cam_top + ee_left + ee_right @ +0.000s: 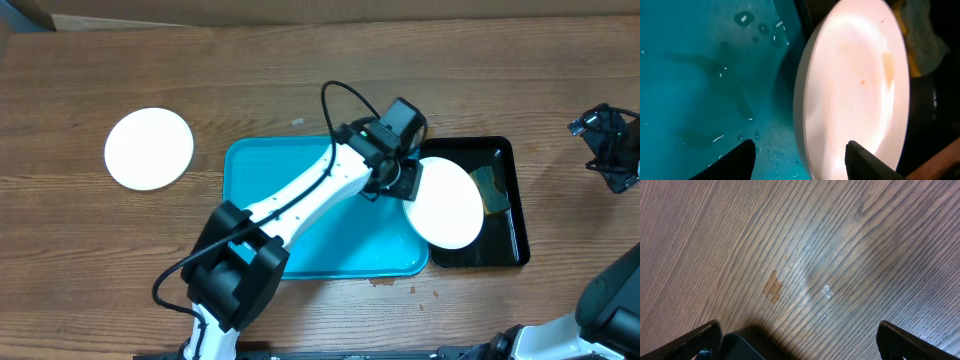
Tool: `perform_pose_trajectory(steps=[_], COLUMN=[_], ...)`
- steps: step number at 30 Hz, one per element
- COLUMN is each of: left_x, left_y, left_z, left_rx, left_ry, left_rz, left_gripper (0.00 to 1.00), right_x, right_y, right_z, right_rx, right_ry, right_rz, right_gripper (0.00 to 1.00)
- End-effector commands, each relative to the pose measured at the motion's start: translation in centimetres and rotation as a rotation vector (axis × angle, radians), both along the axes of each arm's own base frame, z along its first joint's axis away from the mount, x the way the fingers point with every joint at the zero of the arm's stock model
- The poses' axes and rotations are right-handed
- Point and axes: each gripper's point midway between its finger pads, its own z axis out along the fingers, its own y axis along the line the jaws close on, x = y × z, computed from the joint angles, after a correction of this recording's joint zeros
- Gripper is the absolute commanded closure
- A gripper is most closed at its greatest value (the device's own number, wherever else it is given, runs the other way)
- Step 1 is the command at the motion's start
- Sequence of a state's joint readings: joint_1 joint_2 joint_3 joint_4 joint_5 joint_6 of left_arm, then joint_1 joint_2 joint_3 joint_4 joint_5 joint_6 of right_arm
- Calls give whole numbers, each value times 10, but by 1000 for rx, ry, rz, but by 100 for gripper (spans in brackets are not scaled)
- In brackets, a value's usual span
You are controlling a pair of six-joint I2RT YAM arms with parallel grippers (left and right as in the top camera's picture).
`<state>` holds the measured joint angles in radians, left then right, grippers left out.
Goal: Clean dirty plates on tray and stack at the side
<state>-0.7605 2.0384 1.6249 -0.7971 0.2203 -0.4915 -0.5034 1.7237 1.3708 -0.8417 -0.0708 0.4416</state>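
Note:
The turquoise tray (260, 170) lies mid-table, wet and with no plate lying flat in it. A white plate (450, 205) rests tilted across the tray's right rim and the black tray; the left wrist view shows it (855, 85) with faint orange specks. My left gripper (398, 178) is open, its fingers (800, 150) on either side of this plate's near rim, one over the tray floor (700, 90), one over the plate face. A second white plate (150, 148) lies on the table at the far left. My right gripper (612, 150) (800, 330) is open and empty over bare wood. No green-rimmed plate shows.
The narrower black tray (505, 150) sits against the turquoise tray's right side and holds a yellowish cloth or sponge (490, 188), also in the left wrist view (922, 35). Small reddish spots (385, 282) mark the table by the tray's front edge. Water drops (747, 20) lie on the tray.

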Motion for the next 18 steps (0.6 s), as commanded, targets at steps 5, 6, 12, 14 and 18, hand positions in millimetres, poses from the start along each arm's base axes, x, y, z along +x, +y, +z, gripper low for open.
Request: perform_pose_trajectory(steps=[5, 6, 12, 14, 18], left_x=[-8, -9, -2, 2, 11], left_y=[-6, -6, 0, 7, 21], left_z=[-32, -32, -23, -15, 7], left_rx=[73, 73, 66, 64, 48], left_ry=[23, 24, 19, 16, -14], left_rz=[-18, -18, -2, 14, 40], left_gripper=[56, 62, 90, 96, 96], right_x=[0, 0, 0, 0, 0], right_y=[-2, -2, -2, -2, -2], right_z=[5, 5, 5, 5, 5], right_rx=[-13, -13, -13, -13, -13], right_ry=[-10, -10, -9, -10, -10], right_rz=[-8, -8, -8, -8, -8], right_gripper=[0, 0, 0, 0, 0])
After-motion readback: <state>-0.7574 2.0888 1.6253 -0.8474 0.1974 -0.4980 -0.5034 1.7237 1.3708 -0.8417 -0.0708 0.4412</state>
